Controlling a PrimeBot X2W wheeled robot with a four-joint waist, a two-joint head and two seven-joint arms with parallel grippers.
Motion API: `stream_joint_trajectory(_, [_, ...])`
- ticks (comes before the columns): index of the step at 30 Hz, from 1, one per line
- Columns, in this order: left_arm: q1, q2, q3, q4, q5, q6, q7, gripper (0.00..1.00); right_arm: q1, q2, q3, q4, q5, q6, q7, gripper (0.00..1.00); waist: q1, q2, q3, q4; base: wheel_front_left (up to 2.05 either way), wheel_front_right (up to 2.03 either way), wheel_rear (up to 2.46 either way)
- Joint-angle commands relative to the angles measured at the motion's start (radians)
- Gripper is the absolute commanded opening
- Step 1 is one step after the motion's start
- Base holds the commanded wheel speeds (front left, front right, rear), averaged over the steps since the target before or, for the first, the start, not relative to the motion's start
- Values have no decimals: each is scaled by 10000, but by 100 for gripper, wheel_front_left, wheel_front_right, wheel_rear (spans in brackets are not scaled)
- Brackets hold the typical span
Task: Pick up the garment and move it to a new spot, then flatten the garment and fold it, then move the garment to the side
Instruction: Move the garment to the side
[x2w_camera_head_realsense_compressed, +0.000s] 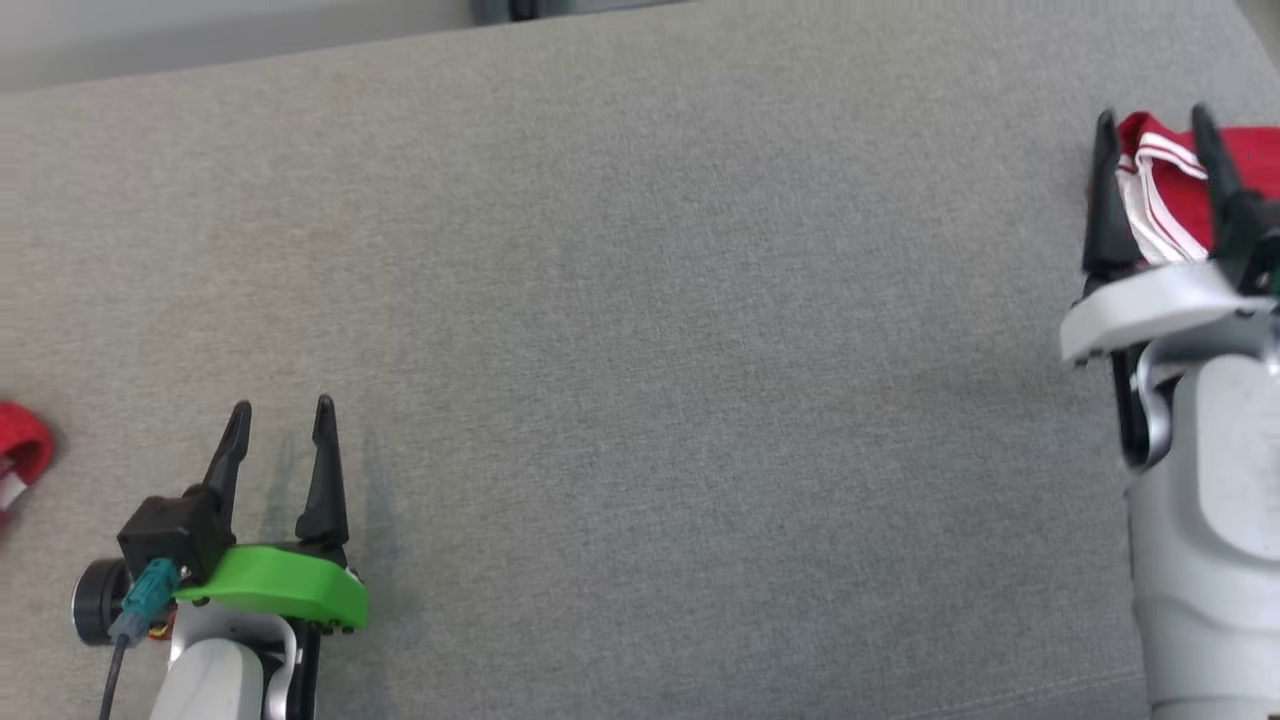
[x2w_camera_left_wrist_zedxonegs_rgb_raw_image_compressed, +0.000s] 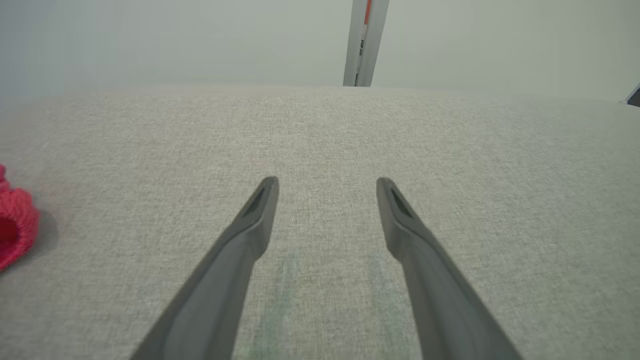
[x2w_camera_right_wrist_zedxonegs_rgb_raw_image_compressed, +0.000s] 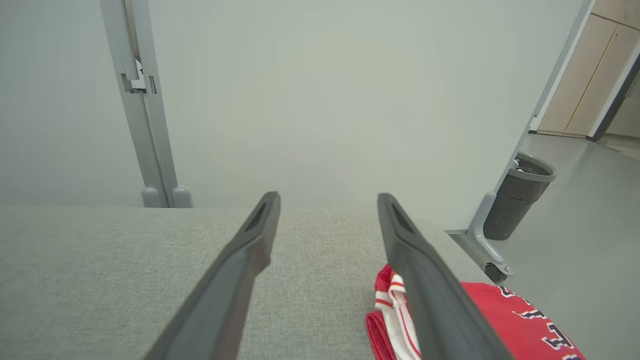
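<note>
- Nearest us, at the lower left, our left gripper (x2w_camera_head_realsense_compressed: 283, 403) hangs over the flat grey woven-fabric surface (x2w_camera_head_realsense_compressed: 640, 300). Its two dark fingers are spread wide with nothing between them.
- Off to its left, apart from it, a small red knitted bundle (x2w_camera_left_wrist_zedxonegs_rgb_raw_image_compressed: 17, 225) lies at the surface's left side. The frame cuts it off, so we cannot tell what it is.
- Between our two grippers runs a broad bare stretch of grey fabric, with plenty of room to move.
- Farther out on the right, our right gripper (x2w_camera_head_realsense_compressed: 1152, 115) has its jaws wide apart and grips nothing.
- The red garment with white stripes and dark lettering (x2w_camera_right_wrist_zedxonegs_rgb_raw_image_compressed: 510, 315) lies bunched on the surface under and to the right of that gripper's right finger. From the head camera, its striped fold shows between the two fingers. The finger sits well above the cloth, clear of it.
- The garment sits close to the surface's right edge, and grey floor (x2w_camera_right_wrist_zedxonegs_rgb_raw_image_compressed: 590, 240) lies beyond that edge.
- Past the far edge stand a pale wall (x2w_camera_right_wrist_zedxonegs_rgb_raw_image_compressed: 325, 100) and a grey upright post (x2w_camera_right_wrist_zedxonegs_rgb_raw_image_compressed: 150, 125). A dark grey round bin (x2w_camera_right_wrist_zedxonegs_rgb_raw_image_compressed: 520, 200) stands on the floor beyond the far right corner.
</note>
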Motion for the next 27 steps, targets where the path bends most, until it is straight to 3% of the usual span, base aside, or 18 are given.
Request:
stream_joint_trajectory(1, [105, -13, 187, 125, -22, 22, 2, 100, 449, -29, 279, -4, 248, -18, -39, 100, 0, 0, -601, 459, 0, 0, 0])
stream_joint_trajectory(13, [755, -380, 715, 746, 198, 22, 2, 100, 2727, -37, 1726, -6, 1757, -19, -40, 100, 0, 0, -1575, 833, 0, 0, 0])
stream_joint_trajectory(27, [1767, -785, 1081, 567, 329, 22, 2, 100, 4259, -33, 1930, -249, 2632, -19, -41, 100, 0, 0, -2518, 894, 0, 0, 0])
